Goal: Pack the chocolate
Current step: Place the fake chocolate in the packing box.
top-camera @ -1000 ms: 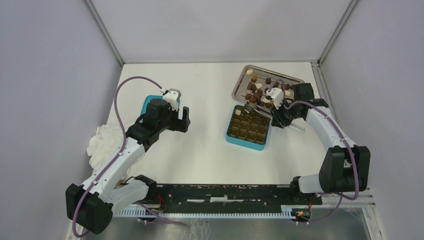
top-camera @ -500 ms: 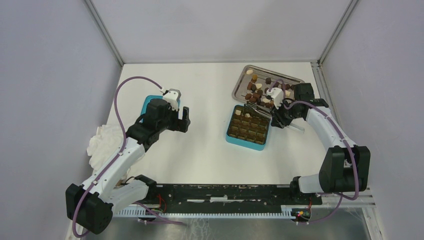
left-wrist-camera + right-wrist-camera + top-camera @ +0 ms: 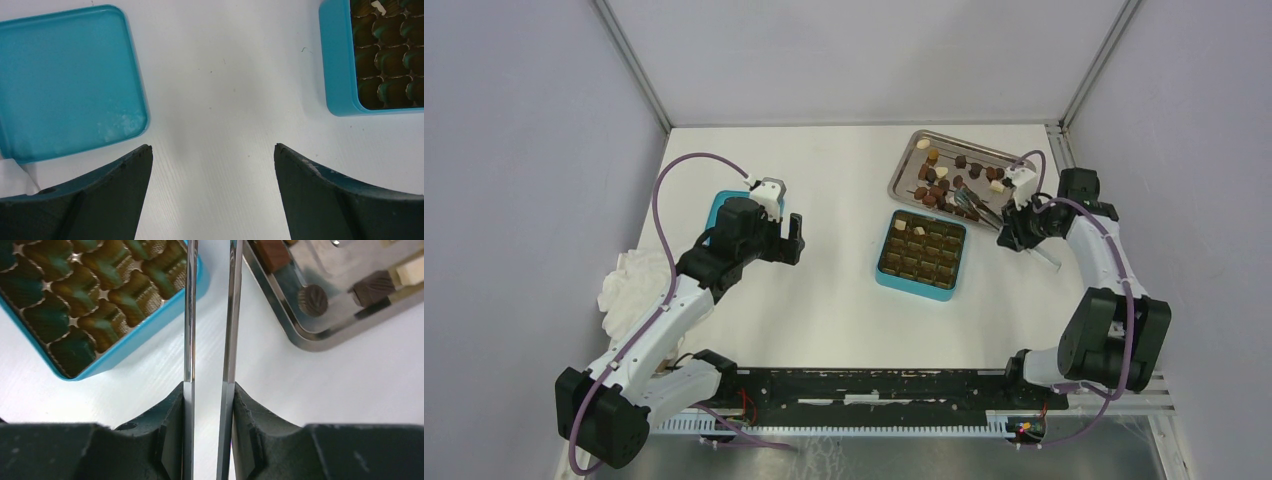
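Note:
Chocolate pieces (image 3: pixel 944 172), dark, brown and cream, lie scattered in the metal tray (image 3: pixel 1012 160). Two cream pieces (image 3: pixel 918 230) sit in the teal box (image 3: pixel 921 283) with its brown grid. My right gripper (image 3: pixel 1009 225) is shut on long metal tweezers (image 3: pixel 976 205) that point up-left, tips over the tray's near edge. In the right wrist view the tweezers' arms (image 3: pixel 189 315) run between the box (image 3: pixel 150 335) and the tray (image 3: pixel 320 342), past a round dark piece (image 3: pixel 312 299); the tips are out of frame. My left gripper (image 3: pixel 790 240) hangs open over bare table, nothing between its fingers.
The teal lid (image 3: pixel 65 80) lies flat to the left of my left gripper (image 3: pixel 212 150), and the box's wall (image 3: pixel 337 60) shows at the right. A crumpled white cloth (image 3: pixel 629 280) sits at the table's left edge. Grey walls enclose the table.
My right arm has drawn back to the right, swinging the tweezers from over the box's far row to the tray. A second cream piece now lies in the box. The left arm is still.

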Action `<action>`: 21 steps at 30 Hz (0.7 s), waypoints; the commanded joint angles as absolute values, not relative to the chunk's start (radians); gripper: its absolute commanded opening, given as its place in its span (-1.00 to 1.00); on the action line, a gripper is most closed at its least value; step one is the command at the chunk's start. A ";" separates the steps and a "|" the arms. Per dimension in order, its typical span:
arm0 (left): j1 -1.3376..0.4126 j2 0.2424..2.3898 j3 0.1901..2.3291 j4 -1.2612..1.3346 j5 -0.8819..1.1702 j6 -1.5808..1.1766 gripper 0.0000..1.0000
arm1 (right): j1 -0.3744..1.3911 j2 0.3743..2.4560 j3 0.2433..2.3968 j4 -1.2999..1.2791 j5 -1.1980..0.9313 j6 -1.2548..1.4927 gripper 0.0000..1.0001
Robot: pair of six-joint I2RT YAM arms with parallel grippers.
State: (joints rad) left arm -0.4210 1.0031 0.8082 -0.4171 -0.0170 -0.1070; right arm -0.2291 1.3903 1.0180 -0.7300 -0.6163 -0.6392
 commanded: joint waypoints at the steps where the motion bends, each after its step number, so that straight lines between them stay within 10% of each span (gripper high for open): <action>1: -0.417 0.990 0.813 -0.394 -0.005 -0.051 0.91 | -0.240 1.404 1.081 -0.674 -0.518 -0.612 -0.24; 21: -0.417 0.984 0.811 -0.394 -0.005 -0.051 0.91 | -0.251 1.665 1.353 -0.721 -0.162 -0.695 -0.22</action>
State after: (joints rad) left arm -0.4210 1.0012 0.8082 -0.4171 -0.0170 -0.1070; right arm -0.2390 1.6356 1.2682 -0.7155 -0.2287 -0.6609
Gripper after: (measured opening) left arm 0.956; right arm 0.396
